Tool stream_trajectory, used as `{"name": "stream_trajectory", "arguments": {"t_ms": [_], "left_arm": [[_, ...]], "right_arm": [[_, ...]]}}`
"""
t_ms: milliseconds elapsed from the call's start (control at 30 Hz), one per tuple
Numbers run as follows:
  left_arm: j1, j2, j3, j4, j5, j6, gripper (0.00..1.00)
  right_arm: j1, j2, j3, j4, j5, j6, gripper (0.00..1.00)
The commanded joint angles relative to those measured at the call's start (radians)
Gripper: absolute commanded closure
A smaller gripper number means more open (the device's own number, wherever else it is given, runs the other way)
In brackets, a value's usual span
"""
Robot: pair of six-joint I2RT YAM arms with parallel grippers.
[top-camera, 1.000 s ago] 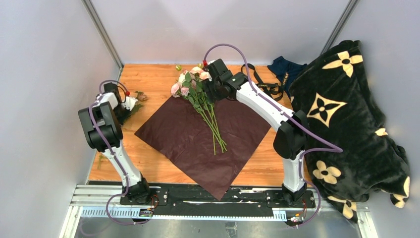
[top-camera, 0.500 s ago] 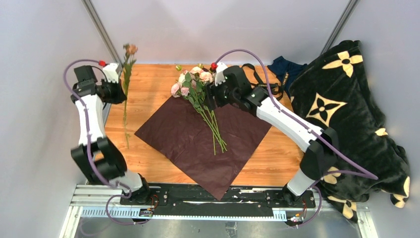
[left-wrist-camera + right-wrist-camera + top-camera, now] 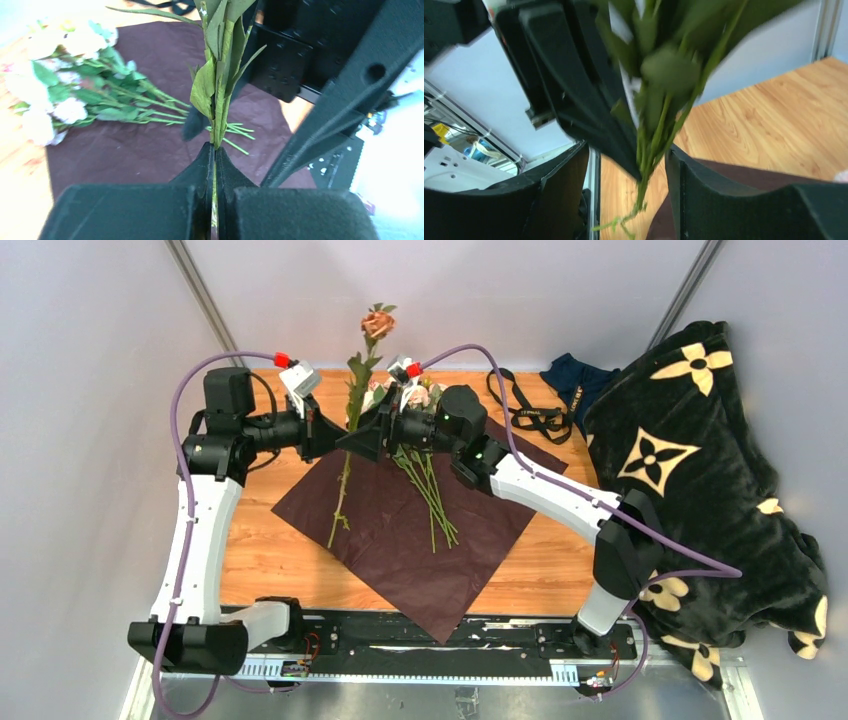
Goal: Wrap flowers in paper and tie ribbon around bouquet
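Swung in from the table's [image 3: 285, 555] left edge, the left gripper [image 3: 336, 434] now holds a single rose [image 3: 353, 400] upright over the left half of the paper [image 3: 400, 540], fingers pinched tight on its stem; the right gripper [image 3: 368, 442] has turned to meet it, fingers spread wide either side of the stem, gripping nothing; the flowers [image 3: 433, 495] lie on the paper, their heads at its far corner largely hidden behind both grippers; the right wrist view is blurred; off the paper's right corner lie the ribbon [image 3: 520, 400], a navy cloth [image 3: 580, 380] and a black blanket [image 3: 700, 480].
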Motion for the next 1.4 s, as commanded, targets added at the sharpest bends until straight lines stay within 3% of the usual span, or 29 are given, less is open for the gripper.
{"name": "stream_trajectory", "arguments": {"t_ms": [0,133,300,333,433,467,567,700,767,800,833,900,933,967,1000,1033,1167,1233,1367], "left_arm": [[-0.051,-0.030,-0.001,-0.018,0.063,-0.044,1.00],[-0.053,-0.040,-0.011,-0.018,0.111,-0.050,1.00],[-0.054,-0.049,-0.026,-0.018,0.135,-0.048,1.00],[-0.053,-0.050,-0.033,-0.019,0.140,-0.048,1.00],[-0.054,-0.049,-0.038,-0.019,0.155,-0.052,1.00],[-0.054,-0.048,-0.035,-0.020,0.156,-0.054,1.00],[-0.055,-0.046,-0.025,-0.020,0.164,-0.057,1.00],[-0.055,-0.049,-0.024,-0.020,0.179,-0.058,1.00],[-0.055,-0.050,-0.025,-0.020,0.176,-0.060,1.00],[-0.055,-0.050,-0.024,-0.019,0.175,-0.061,1.00],[-0.055,-0.049,-0.023,-0.018,0.172,-0.063,1.00],[-0.055,-0.050,-0.021,-0.017,0.163,-0.067,1.00],[-0.054,-0.049,-0.019,-0.017,0.141,-0.076,0.97],[-0.054,-0.046,-0.013,-0.026,0.093,-0.075,0.62],[-0.054,-0.044,-0.003,-0.048,0.020,-0.059,0.20],[-0.054,-0.041,0.006,-0.070,-0.068,-0.044,0.03],[-0.042,-0.009,-0.009,-0.137,-0.560,0.055,0.00],[-0.032,0.000,-0.066,-0.135,-0.732,0.117,0.00],[0.081,0.020,-0.214,-0.103,-0.843,0.187,0.00]], "right_arm": [[0.005,-0.014,0.018,0.136,0.016,0.032,0.41],[0.001,-0.026,-0.007,0.179,0.042,0.071,0.69],[-0.036,-0.030,-0.049,0.285,0.030,0.192,0.87],[-0.047,-0.030,-0.052,0.306,0.022,0.218,0.86],[-0.054,-0.031,-0.040,0.300,0.007,0.225,0.61],[-0.054,-0.031,-0.036,0.291,0.009,0.216,0.59],[-0.054,-0.034,-0.036,0.295,0.029,0.214,0.66],[-0.054,-0.041,-0.038,0.301,0.039,0.213,0.68],[-0.058,-0.047,-0.038,0.303,0.049,0.219,0.78],[-0.061,-0.047,-0.037,0.302,0.048,0.224,0.95],[-0.063,-0.048,-0.031,0.289,0.047,0.224,1.00],[-0.064,-0.058,-0.017,0.204,0.075,0.197,1.00],[-0.067,-0.069,-0.011,0.117,0.104,0.178,1.00],[-0.075,-0.087,0.007,0.004,0.171,0.154,1.00],[-0.087,-0.094,0.025,-0.111,0.210,0.132,1.00],[-0.104,-0.100,0.051,-0.247,0.256,0.105,1.00],[-0.152,-0.021,0.255,-0.866,0.450,-0.108,1.00],[-0.166,0.065,0.363,-1.070,0.482,-0.190,1.00],[-0.173,0.249,0.558,-1.275,0.547,-0.268,1.00]]}}
